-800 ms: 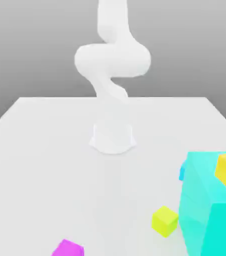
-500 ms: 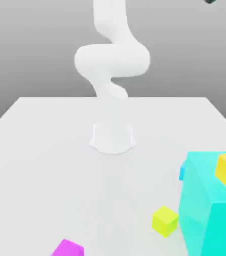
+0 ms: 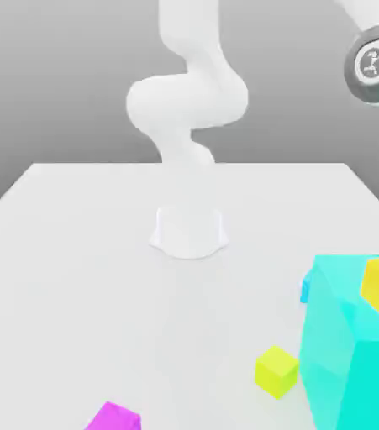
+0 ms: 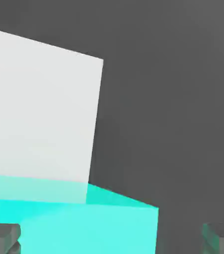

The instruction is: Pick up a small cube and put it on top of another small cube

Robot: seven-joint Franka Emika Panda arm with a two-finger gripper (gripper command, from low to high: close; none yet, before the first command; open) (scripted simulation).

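At upper right, pincer (image 4: 112,238) arm arrived.

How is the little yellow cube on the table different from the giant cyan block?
The yellow cube is small; the cyan block beside it is far bigger. One is yellow, the other cyan. The yellow cube sits whole in the exterior view, while the cyan block runs past that view's right and bottom edges. Both rest on the white table and look like plain blocks.

White table (image 3: 75,252), cyan block (image 3: 344,353), yellow cubes (image 3: 276,371), magenta cube (image 3: 113,417), perhaps sky-blue sliver (image 3: 305,290).
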